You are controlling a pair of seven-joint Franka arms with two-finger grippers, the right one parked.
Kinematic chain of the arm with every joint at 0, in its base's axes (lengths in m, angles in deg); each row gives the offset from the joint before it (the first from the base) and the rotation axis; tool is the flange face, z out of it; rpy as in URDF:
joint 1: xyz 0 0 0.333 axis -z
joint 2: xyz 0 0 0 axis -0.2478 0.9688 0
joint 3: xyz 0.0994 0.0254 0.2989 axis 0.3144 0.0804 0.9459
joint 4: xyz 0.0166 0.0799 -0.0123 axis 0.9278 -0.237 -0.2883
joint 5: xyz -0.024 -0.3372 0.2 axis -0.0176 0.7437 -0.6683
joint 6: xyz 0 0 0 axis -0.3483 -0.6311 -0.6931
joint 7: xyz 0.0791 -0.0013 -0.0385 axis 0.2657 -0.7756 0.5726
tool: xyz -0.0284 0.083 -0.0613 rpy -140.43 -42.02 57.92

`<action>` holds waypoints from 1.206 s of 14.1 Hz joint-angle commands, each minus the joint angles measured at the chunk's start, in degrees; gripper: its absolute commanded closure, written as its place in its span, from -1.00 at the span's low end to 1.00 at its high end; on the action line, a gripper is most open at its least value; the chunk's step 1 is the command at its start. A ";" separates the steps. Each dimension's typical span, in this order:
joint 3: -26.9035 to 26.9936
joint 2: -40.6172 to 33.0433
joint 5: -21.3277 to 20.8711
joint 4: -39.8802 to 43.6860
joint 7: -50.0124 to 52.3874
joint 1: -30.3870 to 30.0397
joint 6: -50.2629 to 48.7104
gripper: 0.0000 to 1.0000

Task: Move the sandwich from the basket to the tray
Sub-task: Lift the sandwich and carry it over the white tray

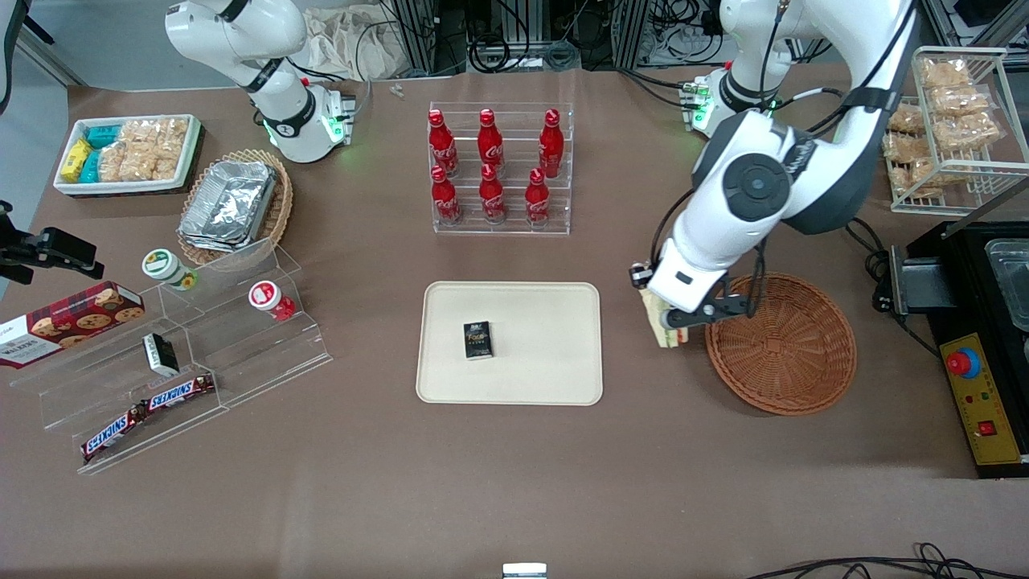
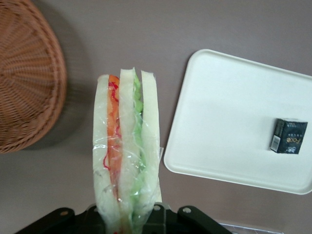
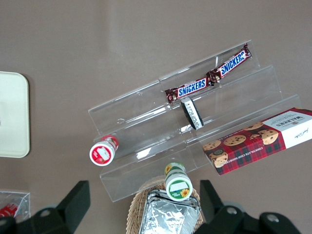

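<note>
My left gripper (image 1: 674, 328) is shut on the sandwich (image 1: 664, 325), a wrapped wedge with pale bread and orange, red and green layers, and holds it above the bare table between the basket (image 1: 784, 347) and the tray (image 1: 555, 378). In the left wrist view the sandwich (image 2: 126, 151) sticks out from between the fingers, with the reddish-brown basket (image 2: 29, 83) on one side and the cream tray (image 2: 229, 122) on the other. The basket is empty. A small black box (image 1: 477, 339) lies on the tray.
A clear rack of red cola bottles (image 1: 490, 165) stands farther from the front camera than the tray. A clear stepped stand (image 1: 177, 354) with Snickers bars, jars and a cookie box lies toward the parked arm's end. A black machine (image 1: 977, 322) stands beside the basket.
</note>
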 commanded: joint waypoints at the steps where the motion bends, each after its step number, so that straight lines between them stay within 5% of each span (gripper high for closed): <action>1: -2.43 3.51 -1.88 1.57 -0.69 -0.16 2.11 0.90; 17: -5.69 20.48 -16.73 1.75 0.02 3.27 20.14 1.00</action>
